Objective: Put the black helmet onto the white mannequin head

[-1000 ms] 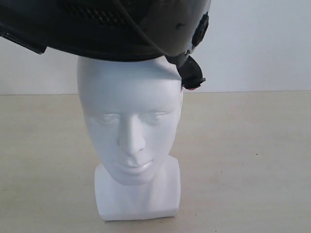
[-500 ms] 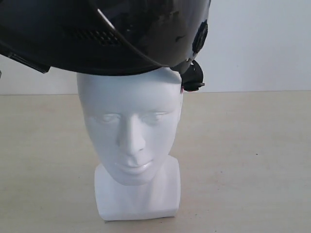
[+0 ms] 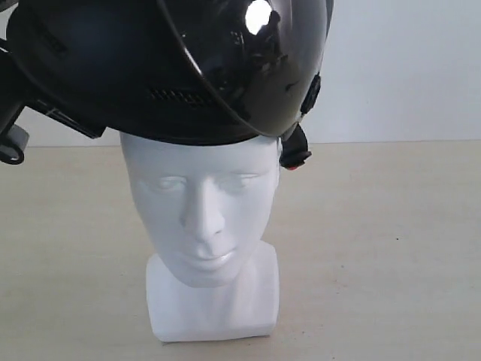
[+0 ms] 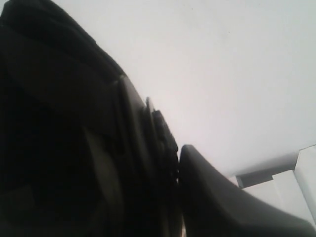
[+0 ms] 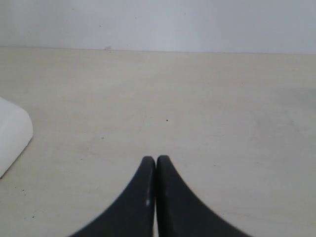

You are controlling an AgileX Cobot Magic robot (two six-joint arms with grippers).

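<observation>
Lowering is what the next move looks to call for, so check how the shell sits over the head. The black helmet point(image 3: 150, 68) is at the top of the exterior view, its lower rim at the crown of the white mannequin head point(image 3: 199, 203). It hides the top of the skull but leaves the brow and face bare, so I judge it not yet seated.

The head stands upright on its blocky base on the table point(image 5: 222, 98), facing the near side. The helmet's opening is directly above it, but the shell overhangs far more to the left than to the right. Its smoky visor point(image 3: 255, 60) seems turned toward the near right instead of squarely over the face. You would likely need to shift it right and rotate it as it goes down.

The strap buckle point(image 3: 294, 158), showing a bit of red, hangs just beside the head's left temple and could snag.

Your left gripper point(image 4: 187, 168) is the one at the helmet. One finger presses against the helmet's dark edge and the other is lost in shadow, so I judge it clamped on the helmet. Your right gripper point(image 5: 156, 160) has its fingertips pressed together around nothing, low over the table, with the head's base off to one side.

No brand, label or writing can be read anywhere.
</observation>
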